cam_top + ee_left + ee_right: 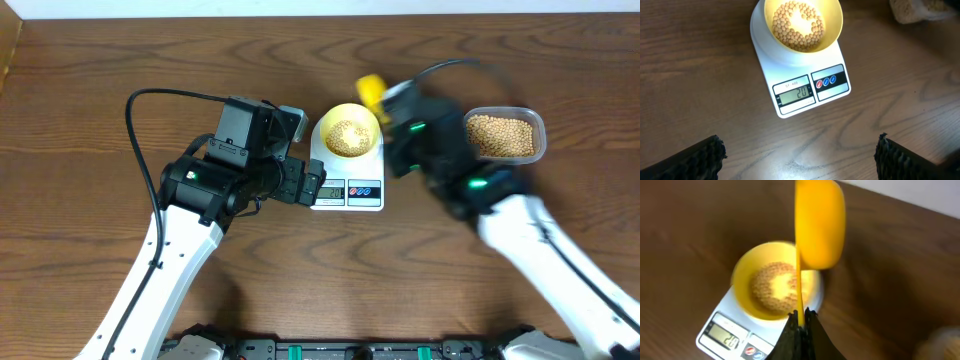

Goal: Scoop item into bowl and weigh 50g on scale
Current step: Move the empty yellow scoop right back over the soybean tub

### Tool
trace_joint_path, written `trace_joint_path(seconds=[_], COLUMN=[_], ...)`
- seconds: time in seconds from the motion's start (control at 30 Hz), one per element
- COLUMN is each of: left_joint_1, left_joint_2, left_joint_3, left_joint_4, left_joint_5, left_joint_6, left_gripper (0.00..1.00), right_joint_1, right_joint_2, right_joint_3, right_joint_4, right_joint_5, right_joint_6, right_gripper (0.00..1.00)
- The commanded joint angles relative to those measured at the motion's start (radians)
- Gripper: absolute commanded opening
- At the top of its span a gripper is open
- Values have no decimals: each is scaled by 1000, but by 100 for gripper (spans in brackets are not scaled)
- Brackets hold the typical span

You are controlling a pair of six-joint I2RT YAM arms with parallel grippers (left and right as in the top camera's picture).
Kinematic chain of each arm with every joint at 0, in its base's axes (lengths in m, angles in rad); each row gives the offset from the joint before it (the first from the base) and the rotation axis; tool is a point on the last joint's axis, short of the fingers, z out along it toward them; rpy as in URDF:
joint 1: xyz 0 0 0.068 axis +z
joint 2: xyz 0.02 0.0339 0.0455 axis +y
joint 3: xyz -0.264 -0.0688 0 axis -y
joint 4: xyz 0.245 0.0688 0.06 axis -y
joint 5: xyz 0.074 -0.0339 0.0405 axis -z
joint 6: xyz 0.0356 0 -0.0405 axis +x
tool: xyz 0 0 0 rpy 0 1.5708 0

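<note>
The pale yellow bowl [348, 133] sits on the white scale [347, 188] and holds a layer of tan beans [798, 26]. The scale's display [795, 93] reads 20. It shows in the right wrist view too [724, 335]. My right gripper [800, 314] is shut on the handle of a bright yellow scoop [820, 222], held on edge above the bowl's right rim [747, 265]. The scoop shows in the overhead view [371, 90]. My left gripper [799, 156] is open and empty, over the left edge of the scale.
A clear plastic tub [504, 135] full of beans stands to the right of the scale, under the right arm. The tub's corner shows at the top right of the left wrist view [920, 10]. The table is dark wood.
</note>
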Motion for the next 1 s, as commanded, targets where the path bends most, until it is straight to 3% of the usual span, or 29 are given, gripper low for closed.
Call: trace_joint_path(seconds=[0.0, 0.33, 0.53, 0.97], left_joint_1=[3, 3, 3, 3], left_joint_2=[-9, -9, -9, -9], left_joint_3=[28, 28, 28, 28], left_joint_4=[-2, -2, -2, -2], left_joint_5=[-7, -7, -7, -7], left_joint_6=[-12, -12, -12, -12], left_gripper=[98, 98, 98, 98], right_joint_1=[-150, -540, -552, -520], right_joint_2=[-66, -90, -80, 84], right_joint_3=[6, 6, 5, 5], right_joint_4=[-57, -301, -326, -331], right_joint_5=[-232, -211, 74, 182], right_joint_6=[85, 117, 118, 170], right_gripper=[1, 1, 1, 1])
